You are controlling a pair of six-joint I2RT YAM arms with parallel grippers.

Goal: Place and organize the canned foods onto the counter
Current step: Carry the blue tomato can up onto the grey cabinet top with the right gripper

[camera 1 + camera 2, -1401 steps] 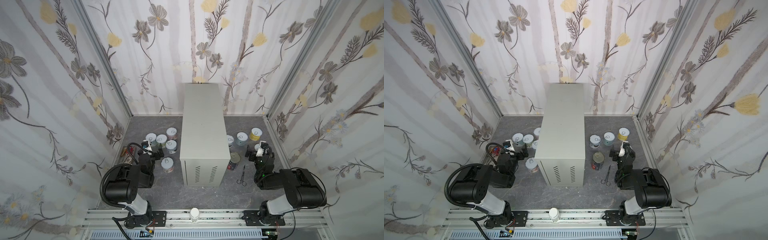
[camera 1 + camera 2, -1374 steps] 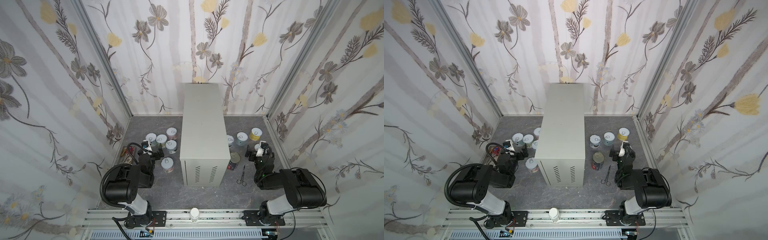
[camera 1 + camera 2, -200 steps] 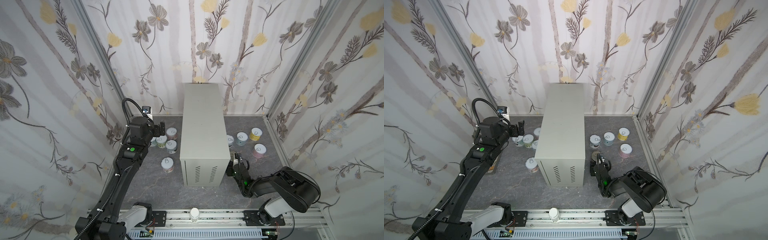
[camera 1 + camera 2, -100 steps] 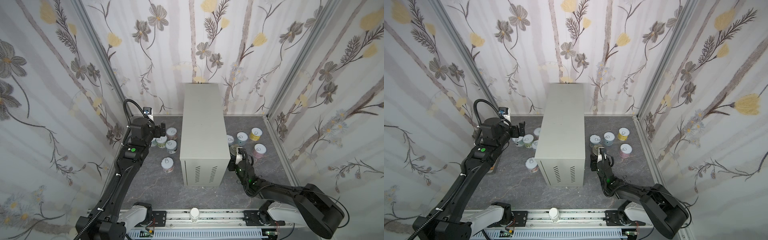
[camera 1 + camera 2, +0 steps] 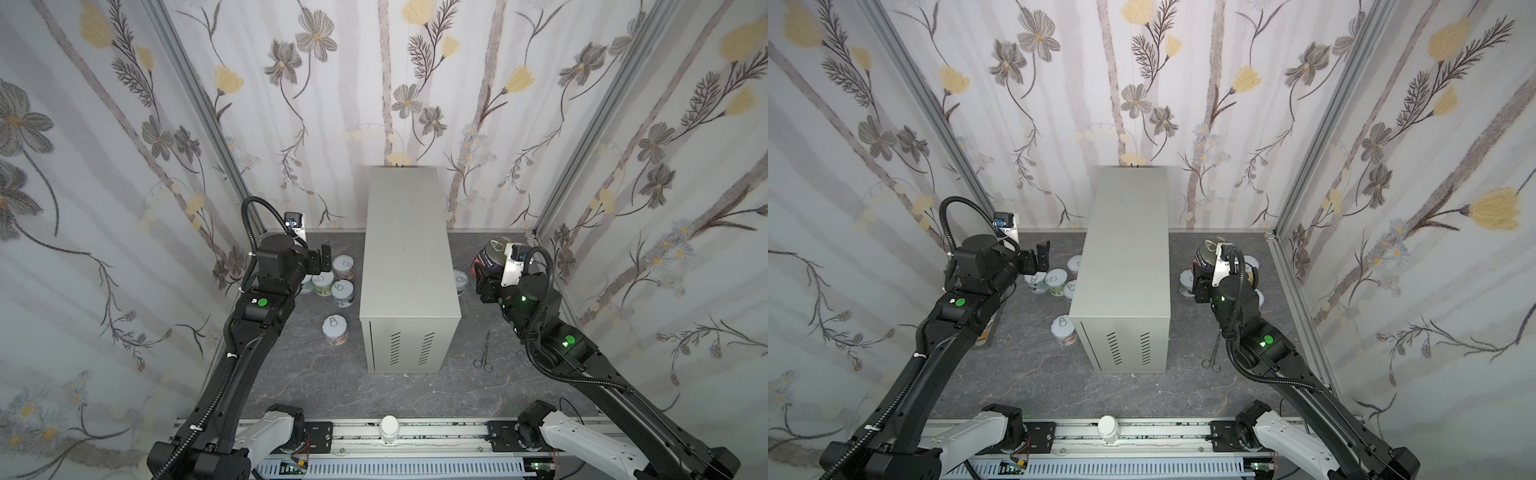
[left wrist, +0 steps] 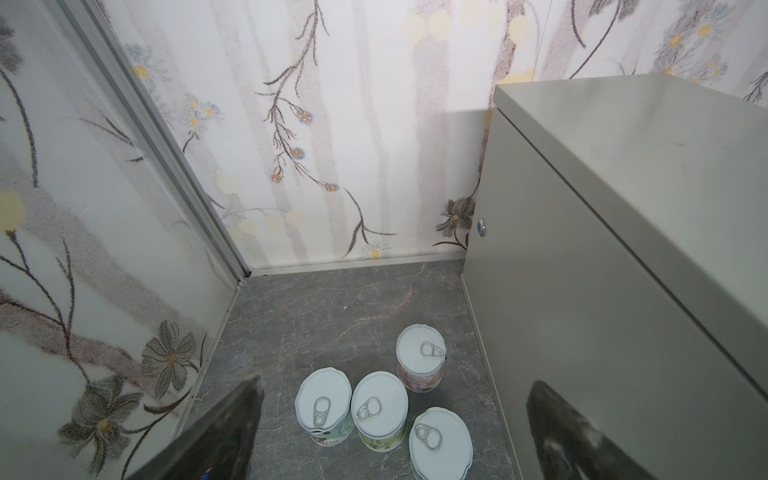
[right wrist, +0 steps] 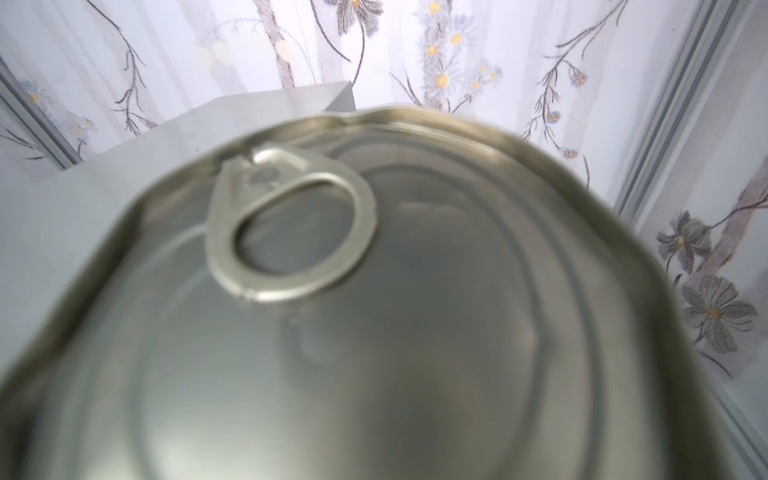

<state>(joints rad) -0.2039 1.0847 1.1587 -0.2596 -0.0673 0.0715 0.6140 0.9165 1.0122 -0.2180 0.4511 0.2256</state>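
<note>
Right claw (image 5: 491, 268): gripping tall can (image 5: 496, 248), frame right.
Left claw (image 5: 320, 262): hanging open, empty.
Risk: can clipping counter (image 5: 407, 249) edge, slipping.

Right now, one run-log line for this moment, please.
left gripper: open, over white-lidded cans | right gripper: shut on dark can, aloft beside counter | counter: no cans on top

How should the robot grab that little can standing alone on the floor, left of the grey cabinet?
Probably around its round side wall, coming down from above, jaws straddling the lone can. It stands upright, lid up, clear of the other cans; the cabinet is close on one side.
</note>
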